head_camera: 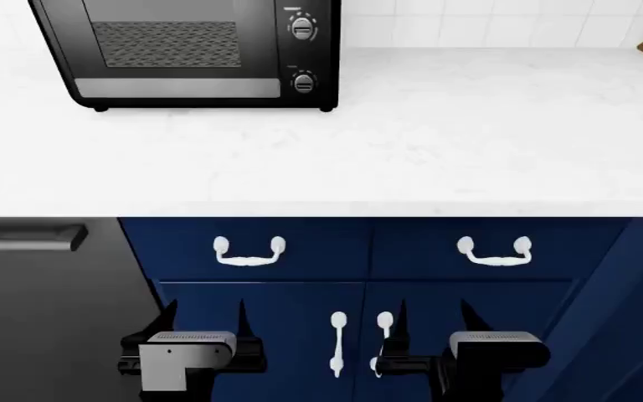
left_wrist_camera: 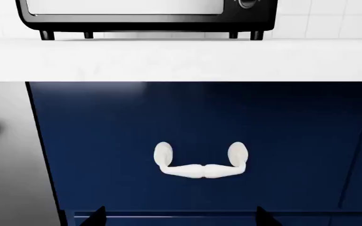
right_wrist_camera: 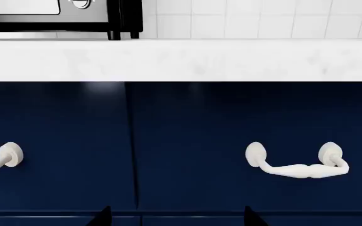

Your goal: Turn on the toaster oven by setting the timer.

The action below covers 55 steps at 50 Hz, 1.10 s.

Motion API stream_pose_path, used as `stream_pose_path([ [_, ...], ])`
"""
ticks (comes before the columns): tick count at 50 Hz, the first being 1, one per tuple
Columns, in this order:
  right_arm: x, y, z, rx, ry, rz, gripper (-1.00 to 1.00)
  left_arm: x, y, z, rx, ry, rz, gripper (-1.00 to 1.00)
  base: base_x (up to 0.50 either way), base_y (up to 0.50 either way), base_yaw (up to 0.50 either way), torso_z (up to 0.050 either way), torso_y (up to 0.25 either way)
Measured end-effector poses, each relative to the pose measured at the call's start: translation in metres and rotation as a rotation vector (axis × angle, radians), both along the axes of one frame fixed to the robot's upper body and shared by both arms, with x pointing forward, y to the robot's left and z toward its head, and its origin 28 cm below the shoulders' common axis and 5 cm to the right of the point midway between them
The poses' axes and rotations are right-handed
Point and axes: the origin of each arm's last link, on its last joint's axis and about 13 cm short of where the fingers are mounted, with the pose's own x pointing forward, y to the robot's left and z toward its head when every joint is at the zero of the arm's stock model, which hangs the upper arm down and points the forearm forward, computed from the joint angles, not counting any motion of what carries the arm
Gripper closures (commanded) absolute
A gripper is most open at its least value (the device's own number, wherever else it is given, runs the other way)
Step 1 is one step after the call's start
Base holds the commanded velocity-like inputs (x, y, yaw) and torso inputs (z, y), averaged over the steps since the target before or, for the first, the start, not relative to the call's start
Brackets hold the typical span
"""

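Toaster oven [head_camera: 187, 54] sat at the back left of the white countertop [head_camera: 434, 142], close to the tiled wall [head_camera: 489, 21], its four short feet on the surface. Glass door showed a patterned mesh, with a pale strip below it. Knobs ran in a column down the oven's right side; the head view cut off the top of the oven, so only two dials were plainly seen. The upper visible dial [head_camera: 301, 28] carried white marks around it (whether it was the timer itself could not be told, since the column's top was cropped). A lower dial [head_camera: 304, 82] sat near the oven's base.

Both arms hung low, in front of the navy cabinet fronts [head_camera: 299, 352] and well below the counter edge, well apart from the oven. Left gripper [head_camera: 205, 314] faced the left drawer with its white drawer handle [head_camera: 249, 252]; its two dark fingertips stood wide apart, holding nothing. Right gripper [head_camera: 431, 312] faced the right drawer and its handle [head_camera: 494, 250], fingers likewise spread wide and empty. Two slim vertical door pulls [head_camera: 338, 343] lay between the grippers. A grey appliance front [head_camera: 31, 310] with a dark bar stood left of the cabinets.
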Motion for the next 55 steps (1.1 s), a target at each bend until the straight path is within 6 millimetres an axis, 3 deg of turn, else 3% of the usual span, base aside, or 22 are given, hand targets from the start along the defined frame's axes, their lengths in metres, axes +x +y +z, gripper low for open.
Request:
stream_pose_path([
  [16,-0.001,-0.001,0.000,0.006,0.033,-0.029,-1.00,0.001,-0.001,0.000,0.010,-0.001,-0.019,-1.00,0.00,0.00,0.00,0.000,0.000],
  [22,0.000,-0.003,0.010,0.013,0.049,-0.042,-1.00,0.001,0.001,0.009,0.013,0.001,-0.012,-1.00,0.00,0.00,0.00,0.000,0.000],
  [41,0.005,-0.020,0.097,-0.003,0.053,-0.006,-1.00,0.006,0.010,0.109,0.033,-0.029,-0.042,-1.00,0.00,0.00,0.00,0.000,0.000],
  [55,0.004,-0.030,0.150,-0.028,0.011,0.030,-1.00,-0.002,0.016,0.168,0.026,-0.103,-0.058,-1.00,0.00,0.00,0.00,0.000,0.000],
])
